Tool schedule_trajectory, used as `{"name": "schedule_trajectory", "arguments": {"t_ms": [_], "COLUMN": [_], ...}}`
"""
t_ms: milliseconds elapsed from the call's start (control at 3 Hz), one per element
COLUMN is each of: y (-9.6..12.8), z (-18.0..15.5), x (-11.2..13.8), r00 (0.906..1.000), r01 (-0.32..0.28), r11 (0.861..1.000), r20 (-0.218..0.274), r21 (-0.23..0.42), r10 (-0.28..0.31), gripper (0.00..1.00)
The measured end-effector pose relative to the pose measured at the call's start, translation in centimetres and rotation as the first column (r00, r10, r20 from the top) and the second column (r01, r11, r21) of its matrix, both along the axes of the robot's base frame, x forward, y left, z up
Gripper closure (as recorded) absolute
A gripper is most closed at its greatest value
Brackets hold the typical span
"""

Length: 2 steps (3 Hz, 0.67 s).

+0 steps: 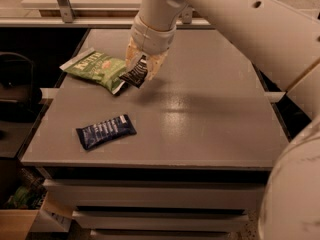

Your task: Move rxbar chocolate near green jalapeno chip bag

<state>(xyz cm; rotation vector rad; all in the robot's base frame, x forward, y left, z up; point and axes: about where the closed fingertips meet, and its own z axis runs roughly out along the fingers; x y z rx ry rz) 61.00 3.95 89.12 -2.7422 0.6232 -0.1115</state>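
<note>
Camera view: rxbar chocolate (134, 76) hangs tilted, long axis running upper-right to lower-left, pinched in the hand (141, 67), lower end just beside green jalapeno chip bag (94, 67).

Claw (142, 69) beside chip bag (94, 67) hides top of rxbar chocolate (134, 78); arm (260, 29) cropped at right edge.

Single high view looks down across table (210, 119); gripper (140, 72) upper-centre, close
</note>
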Motion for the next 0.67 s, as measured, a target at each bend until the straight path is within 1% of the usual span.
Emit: {"name": "schedule_trajectory", "arguments": {"t_ms": [333, 667], "y": [2.25, 2.99], "z": [-0.39, -0.57], "x": [0.57, 0.79], "r00": [0.9999, 0.9997], "r01": [-0.016, -0.021], "r11": [1.000, 1.000], "r20": [-0.005, -0.011], "r21": [0.015, 0.018], "r10": [0.016, 0.021], "gripper": [0.74, 0.51]}}
